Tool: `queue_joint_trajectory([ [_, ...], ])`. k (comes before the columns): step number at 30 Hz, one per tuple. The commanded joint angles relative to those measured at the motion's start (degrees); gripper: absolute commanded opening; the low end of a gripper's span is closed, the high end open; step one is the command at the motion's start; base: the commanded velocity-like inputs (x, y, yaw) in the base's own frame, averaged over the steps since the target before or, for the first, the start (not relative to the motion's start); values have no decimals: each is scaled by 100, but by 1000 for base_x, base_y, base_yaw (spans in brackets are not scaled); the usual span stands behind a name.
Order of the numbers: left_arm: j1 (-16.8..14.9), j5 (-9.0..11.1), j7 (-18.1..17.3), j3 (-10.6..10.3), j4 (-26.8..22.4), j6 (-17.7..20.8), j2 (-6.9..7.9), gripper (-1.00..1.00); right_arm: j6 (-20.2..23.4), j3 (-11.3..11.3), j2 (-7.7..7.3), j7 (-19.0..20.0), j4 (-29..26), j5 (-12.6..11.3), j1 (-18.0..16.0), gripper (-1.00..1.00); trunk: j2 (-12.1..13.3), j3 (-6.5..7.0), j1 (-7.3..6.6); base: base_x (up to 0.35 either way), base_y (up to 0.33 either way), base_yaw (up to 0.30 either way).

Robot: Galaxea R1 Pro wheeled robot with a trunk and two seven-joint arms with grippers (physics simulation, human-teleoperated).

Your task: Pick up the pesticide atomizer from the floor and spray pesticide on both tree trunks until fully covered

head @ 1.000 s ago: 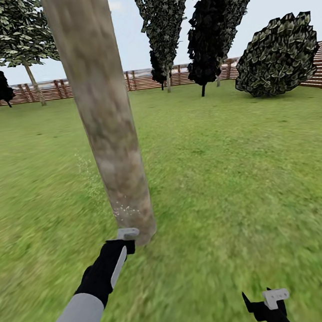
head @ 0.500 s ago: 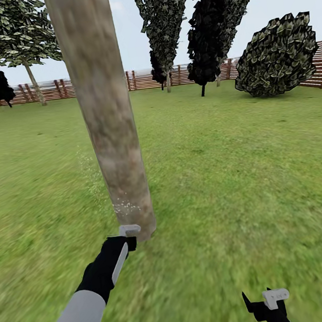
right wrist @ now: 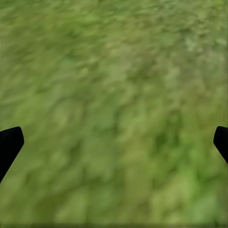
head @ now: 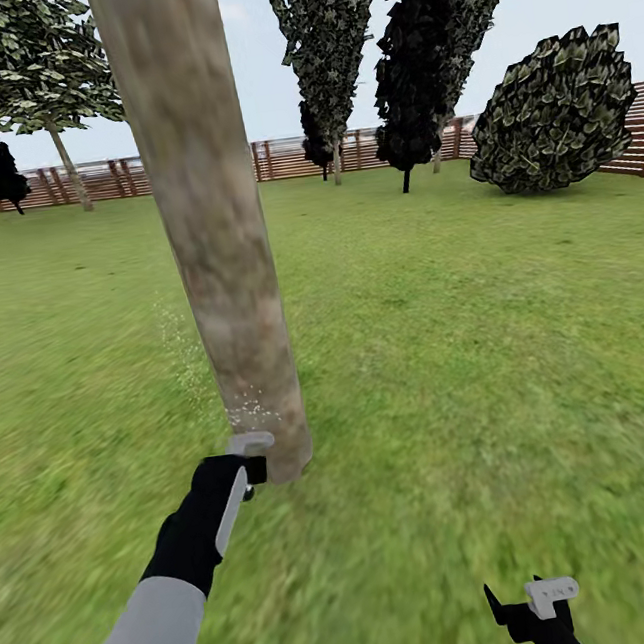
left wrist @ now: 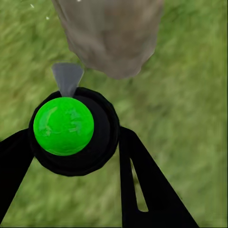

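Left end effector gripping pesticide atomizer, nozzle near tree trunk

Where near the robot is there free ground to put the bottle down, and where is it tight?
Free: the lawn between the tree trunk and the right gripper, and the grass left of the trunk. Tight: at the trunk's foot, where the left gripper holds the pesticide atomizer close to the bark.

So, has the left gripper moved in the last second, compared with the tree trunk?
Yes. The left gripper has risen slightly along the tree trunk, toward the white spray specks near its base. It holds the pesticide atomizer.
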Motion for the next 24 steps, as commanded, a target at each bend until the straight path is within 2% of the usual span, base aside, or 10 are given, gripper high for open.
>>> queue_joint_trajectory([
  [1, -11, -51, 1, -3, -77, 210, -105, -100, 0, 0, 0, 0, 0, 0, 0, 100, 0, 0, 0, 0, 0, 0],
  [5, 6, -56, 1, 1, -717, 741, -134, -100, 0, 0, 0, 0, 0, 0, 0, 100, 0, 0, 0, 0, 0, 0],
  [7, 7, -62, -5, 74, -951, 890, 26, -100, 0, 0, 0, 0, 0, 0, 0, 100, 0, 0, 0, 0, 0, 0],
  [8, 5, -20, -28, 182, -980, 906, 316, -100, 0, 0, 0, 0, 0, 0, 0, 100, 0, 0, 0, 0, 0, 0],
  [10, 5, -12, -33, 158, -992, 920, 301, -100, 0, 0, 0, 0, 0, 0, 0, 100, 0, 0, 0, 0, 0, 0],
  [14, -19, -28, -34, 130, -1158, 1104, -41, -100, 0, 0, 0, 0, 0, 0, 0, 100, 0, 0, 0, 0, 0, 0],
  [16, -19, -22, -34, 132, -1406, 1191, -101, -100, 0, 0, 0, 0, 0, 0, 0, 100, 0, 0, 0, 0, 0, 0],
  [20, -13, -20, -34, 155, -1505, 1221, -30, -100, 0, 0, 0, 0, 0, 0, 0, 100, 0, 0, 0, 0, 0, 0],
  [22, -12, -41, -34, 181, -1528, 1224, 86, -100, 0, 0, 0, 0, 0, 0, 0, 100, 0, 0, 0, 0, 0, 0],
  [24, -12, -27, -34, 175, -1562, 1229, 119, -100, 0, 0, 0, 0, 0, 0, 0, 100, 0, 0, 0, 0, 0, 0],
])
